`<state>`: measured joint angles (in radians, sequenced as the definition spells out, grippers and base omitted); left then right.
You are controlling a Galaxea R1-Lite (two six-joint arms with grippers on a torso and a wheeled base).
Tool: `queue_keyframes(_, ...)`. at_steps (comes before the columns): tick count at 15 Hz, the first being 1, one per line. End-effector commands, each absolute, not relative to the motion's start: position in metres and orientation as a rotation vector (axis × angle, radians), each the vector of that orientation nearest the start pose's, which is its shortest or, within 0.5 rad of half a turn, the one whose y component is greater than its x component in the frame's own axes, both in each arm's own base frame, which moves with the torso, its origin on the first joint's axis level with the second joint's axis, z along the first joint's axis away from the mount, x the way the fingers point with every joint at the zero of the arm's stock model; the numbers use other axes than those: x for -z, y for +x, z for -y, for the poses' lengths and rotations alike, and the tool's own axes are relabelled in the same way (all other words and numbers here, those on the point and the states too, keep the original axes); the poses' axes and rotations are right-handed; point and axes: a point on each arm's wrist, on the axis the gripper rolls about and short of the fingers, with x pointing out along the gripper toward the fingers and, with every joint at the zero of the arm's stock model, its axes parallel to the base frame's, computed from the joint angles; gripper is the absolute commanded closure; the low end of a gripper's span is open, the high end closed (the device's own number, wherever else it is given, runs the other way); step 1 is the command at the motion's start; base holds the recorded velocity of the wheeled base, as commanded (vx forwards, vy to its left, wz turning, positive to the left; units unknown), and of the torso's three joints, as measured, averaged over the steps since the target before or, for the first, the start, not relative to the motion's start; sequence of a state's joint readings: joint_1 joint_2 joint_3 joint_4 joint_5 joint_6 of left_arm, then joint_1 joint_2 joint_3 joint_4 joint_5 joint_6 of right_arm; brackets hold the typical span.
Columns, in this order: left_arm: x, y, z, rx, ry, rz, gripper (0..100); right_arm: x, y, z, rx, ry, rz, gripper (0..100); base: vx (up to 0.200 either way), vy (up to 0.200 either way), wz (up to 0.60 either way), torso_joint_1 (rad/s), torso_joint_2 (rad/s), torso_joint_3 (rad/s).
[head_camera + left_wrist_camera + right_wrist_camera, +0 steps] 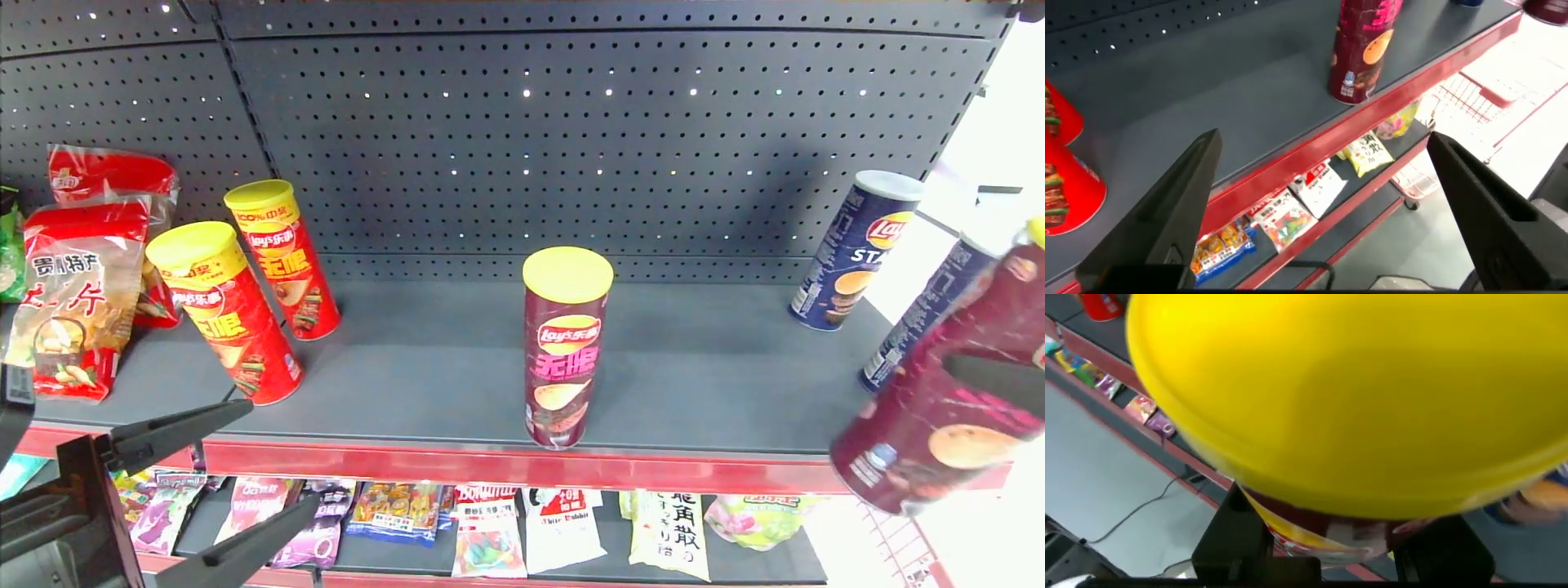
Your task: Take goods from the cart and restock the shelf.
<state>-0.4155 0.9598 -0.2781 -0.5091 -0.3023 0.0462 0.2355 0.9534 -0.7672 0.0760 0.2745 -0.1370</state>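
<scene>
My right gripper point(988, 392) is shut on a maroon chip can point(931, 425), which hangs tilted at the shelf's right end, just off the red front edge. Its yellow lid point(1347, 392) faces the right wrist camera, with a dark finger point(1237, 539) on either side of the can body. A second maroon can point(563, 351) stands upright at the front middle of the grey shelf point(424, 359); it is also seen as the maroon can point(1360, 49). My left gripper point(282, 452) is open and holds nothing, low at the left before the shelf edge point(1290, 175).
Two red cans point(237, 314) and red snack bags point(73, 302) stand at the shelf's left. Blue cans point(853, 249) stand at its right. Snack packets point(490, 531) lie on the lower shelf. A red wire cart point(1478, 90) sits to the right.
</scene>
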Motion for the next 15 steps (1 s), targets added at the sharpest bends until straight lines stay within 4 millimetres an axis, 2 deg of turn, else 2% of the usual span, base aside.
queue_keyframes(1, -0.178, 0.097, 0.05, 0.715, 0.054, -0.149, 0, -0.26, 0.199, -0.074, -0.623, -0.149, -0.312, 100, 0.0, 0.0, 0.0, 0.0, 0.0, 0.0)
queue_keyframes(2, -0.178, 0.097, 0.05, 0.708, 0.054, -0.146, 0, -0.257, 0.226, -0.088, -0.641, -0.152, -0.311, 100, 0.0, 0.0, 0.0, 0.0, 0.0, 0.0)
queue_keyframes(5, -0.178, 0.097, 0.05, 0.708, 0.056, -0.147, 0, -0.243, 0.28, -0.115, -0.664, -0.157, -0.302, 100, 0.0, 0.0, 0.0, 0.0, 0.0, 0.0)
queue_keyframes(6, -0.178, 0.097, 0.05, 0.708, 0.056, -0.154, 0, -0.241, 0.286, -0.12, -0.673, -0.161, -0.295, 100, 0.0, 0.0, 0.0, 0.0, 0.0, 0.0)
queue_keyframes(9, -0.176, 0.096, 0.049, 0.7, 0.058, -0.169, 0, -0.226, 0.328, -0.144, -0.696, -0.175, -0.264, 100, 0.0, 0.0, 0.0, 0.0, 0.0, 0.0)
queue_keyframes(12, -0.177, 0.096, 0.049, 0.688, 0.059, -0.168, 0, -0.218, 0.35, -0.163, -0.713, -0.181, -0.259, 100, 0.0, 0.0, 0.0, 0.0, 0.0, 0.0)
queue_keyframes(15, -0.177, 0.095, 0.048, 0.682, 0.059, -0.16, 0, -0.216, 0.356, -0.181, -0.75, -0.185, -0.247, 100, 0.0, 0.0, 0.0, 0.0, 0.0, 0.0)
